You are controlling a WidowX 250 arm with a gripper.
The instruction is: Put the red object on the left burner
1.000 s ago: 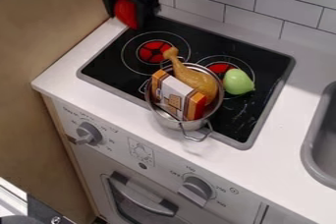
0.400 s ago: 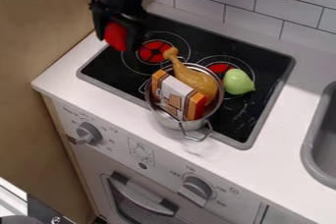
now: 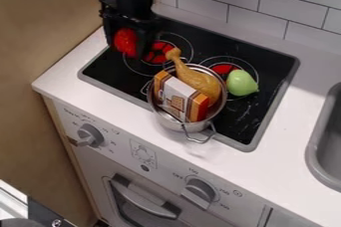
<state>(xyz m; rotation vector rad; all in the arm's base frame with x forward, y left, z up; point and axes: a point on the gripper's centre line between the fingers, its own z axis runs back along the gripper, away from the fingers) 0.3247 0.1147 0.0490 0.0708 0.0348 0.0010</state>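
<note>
Over the left part of the black stovetop hangs my gripper [image 3: 128, 47], shut on the red object [image 3: 124, 41], which sits between its two fingers. The left burner [image 3: 157, 52], a red disc within white rings, is just to the right of the held object and partly covered by the gripper. How high the red object is above the glass I cannot tell exactly.
A metal pot [image 3: 174, 122] holding a drumstick [image 3: 199, 82] and a small box [image 3: 176, 97] stands right of the left burner, towards the front. A green pear-like object [image 3: 242, 82] lies at the right burner [image 3: 223, 68]. Tiled wall behind, sink [image 3: 318, 146] at right.
The gripper has come forward from the back left over the stovetop, then slightly right, carrying the red object. Pot, its contents and the green object have not moved.
</note>
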